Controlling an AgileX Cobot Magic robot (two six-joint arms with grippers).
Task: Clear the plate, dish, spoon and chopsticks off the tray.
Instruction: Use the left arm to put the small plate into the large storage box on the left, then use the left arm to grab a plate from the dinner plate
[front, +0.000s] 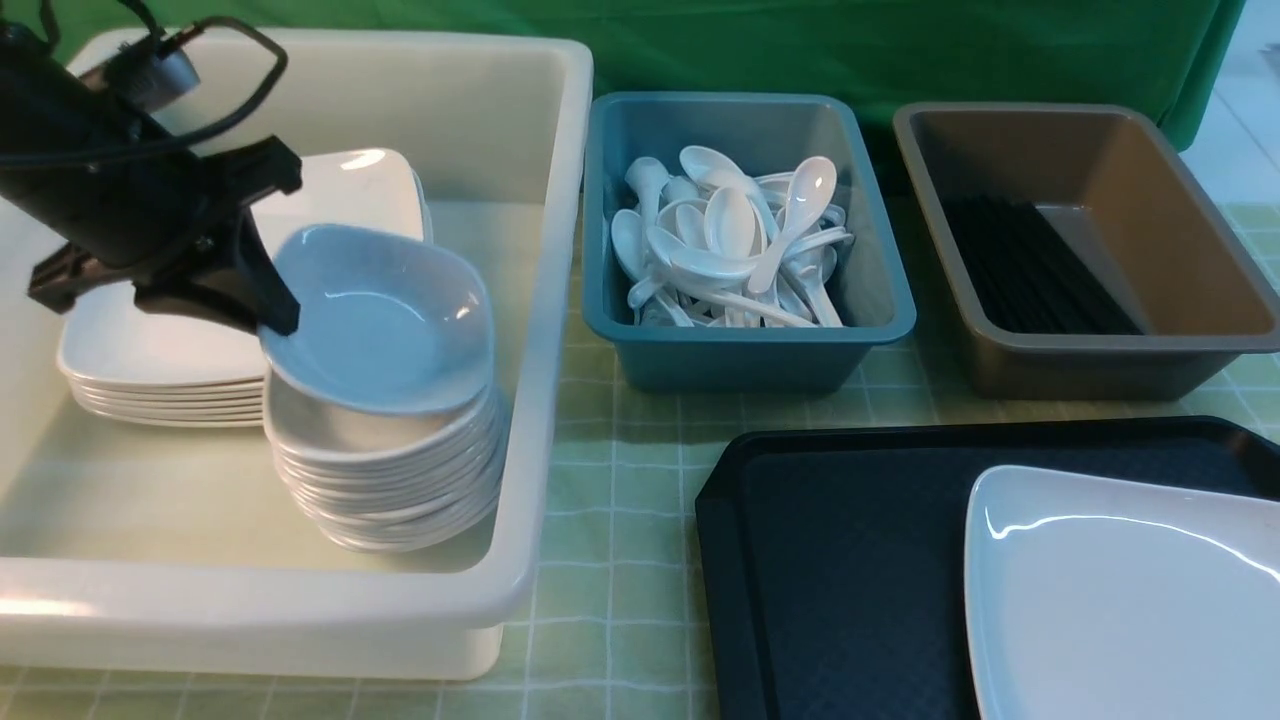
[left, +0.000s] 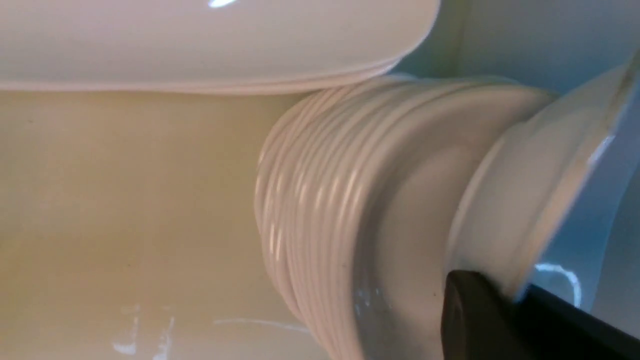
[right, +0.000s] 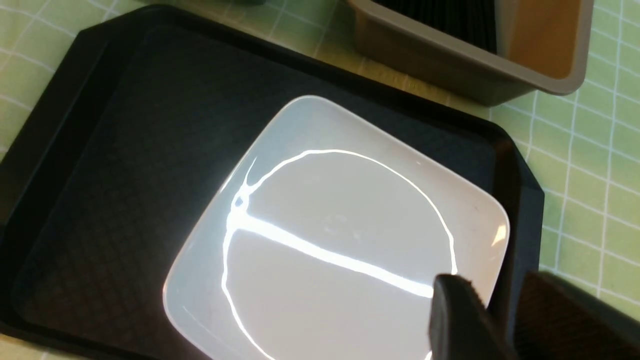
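Glossy white plate (right: 340, 240) on the black tray (right: 125, 150); the right tool (right: 492, 292) hangs high above it, part open. The left tool (front: 278, 312) pinches a dish (front: 390, 320) atop a stack (front: 390, 480).

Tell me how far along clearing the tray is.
Done: spoons fill the blue tub and chopsticks lie in the brown tub; neither is on the tray. In hand: the left gripper holds a small dish by its rim, tilted on the stack in the white tub. Left: the plate sits on the tray, the right gripper part open high above it.
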